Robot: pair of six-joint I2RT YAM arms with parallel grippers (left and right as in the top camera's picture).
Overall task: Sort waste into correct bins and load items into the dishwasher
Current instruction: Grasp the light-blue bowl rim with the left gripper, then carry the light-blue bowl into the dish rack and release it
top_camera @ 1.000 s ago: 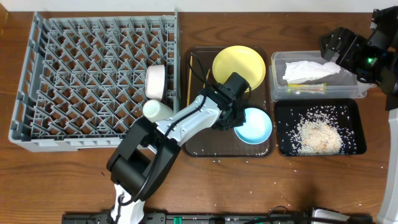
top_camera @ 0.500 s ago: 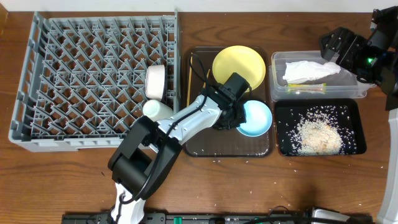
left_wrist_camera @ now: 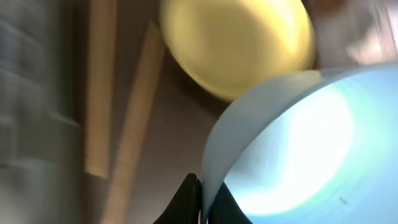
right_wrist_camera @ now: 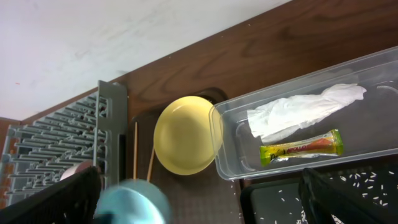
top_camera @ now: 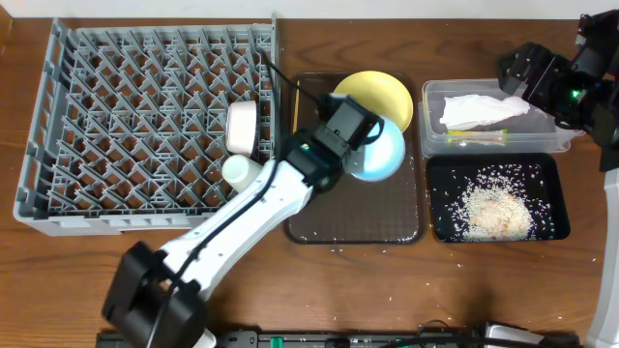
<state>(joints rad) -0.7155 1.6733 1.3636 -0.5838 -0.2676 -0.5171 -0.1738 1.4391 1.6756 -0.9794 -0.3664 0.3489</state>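
Across the brown, wood-grained table (top_camera: 97,271), below a plain white wall (right_wrist_camera: 93,37), lay a flat dark brown tray (top_camera: 387,213). Above it the left end effector (left_wrist_camera: 202,199) was clamped on the rim of the smooth light blue bowl (top_camera: 380,155), held tilted; the round yellow plate (top_camera: 382,95) sat on the tray's far end. Left of the tray stood the grey plastic lattice rack (top_camera: 126,116). Right of it the right end effector (top_camera: 517,70) hung with jaws apart above the clear tub (top_camera: 435,116) holding a crumpled white napkin (top_camera: 479,109).
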